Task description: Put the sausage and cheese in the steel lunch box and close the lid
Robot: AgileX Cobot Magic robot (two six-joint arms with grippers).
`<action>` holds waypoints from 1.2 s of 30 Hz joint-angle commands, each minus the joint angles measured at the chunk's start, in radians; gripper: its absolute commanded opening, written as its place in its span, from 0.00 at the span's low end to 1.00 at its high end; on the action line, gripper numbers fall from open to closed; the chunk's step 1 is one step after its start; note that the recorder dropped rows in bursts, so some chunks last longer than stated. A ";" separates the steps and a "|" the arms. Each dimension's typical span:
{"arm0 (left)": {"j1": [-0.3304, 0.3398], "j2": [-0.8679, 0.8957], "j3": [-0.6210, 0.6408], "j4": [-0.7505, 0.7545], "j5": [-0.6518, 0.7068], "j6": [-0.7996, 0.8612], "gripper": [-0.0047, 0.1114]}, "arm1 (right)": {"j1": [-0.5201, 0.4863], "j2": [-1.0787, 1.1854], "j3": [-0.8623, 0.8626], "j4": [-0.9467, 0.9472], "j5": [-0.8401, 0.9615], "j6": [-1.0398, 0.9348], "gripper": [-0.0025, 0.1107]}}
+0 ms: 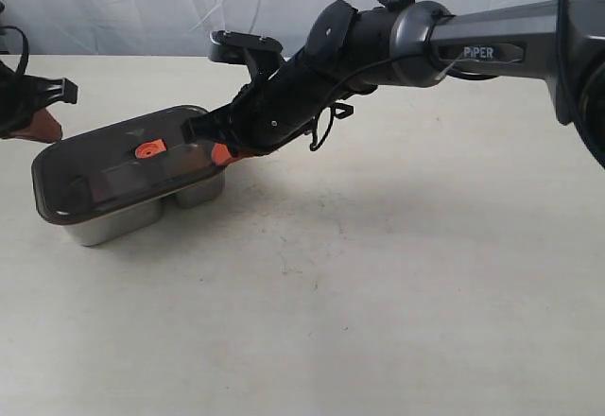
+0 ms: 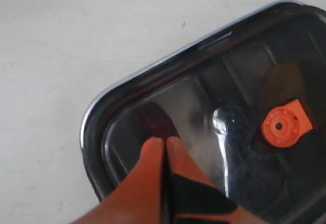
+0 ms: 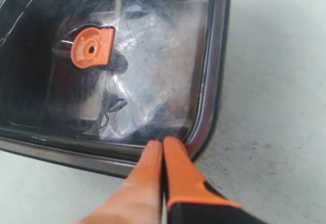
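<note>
Closed and empty, the left gripper (image 2: 164, 142) hovers near and the right gripper (image 3: 162, 145) rests on the lid (image 1: 123, 165) atop the box (image 1: 104, 227), table's (image 1: 378, 293) left side. Lopsided pressure could leave a corner unsealed or skid the box.

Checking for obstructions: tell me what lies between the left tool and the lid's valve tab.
Only bare lid between left tool and valve tab; left wrist view.
</note>
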 commanded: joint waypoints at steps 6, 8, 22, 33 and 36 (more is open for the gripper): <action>0.002 -0.042 -0.029 -0.102 0.166 0.053 0.04 | -0.003 0.009 -0.003 -0.007 -0.029 0.002 0.01; 0.002 -0.065 -0.040 -0.129 0.236 0.077 0.04 | -0.003 0.009 -0.003 -0.005 -0.041 0.002 0.01; -0.084 -0.065 -0.043 -0.152 0.483 0.180 0.04 | -0.003 0.009 -0.016 0.032 -0.070 0.004 0.01; -0.114 -0.047 -0.027 -0.076 0.571 0.154 0.04 | -0.003 0.009 -0.050 0.037 -0.051 0.004 0.01; -0.149 -0.031 -0.012 -0.025 0.537 0.128 0.04 | -0.003 0.009 -0.092 0.037 -0.023 0.004 0.01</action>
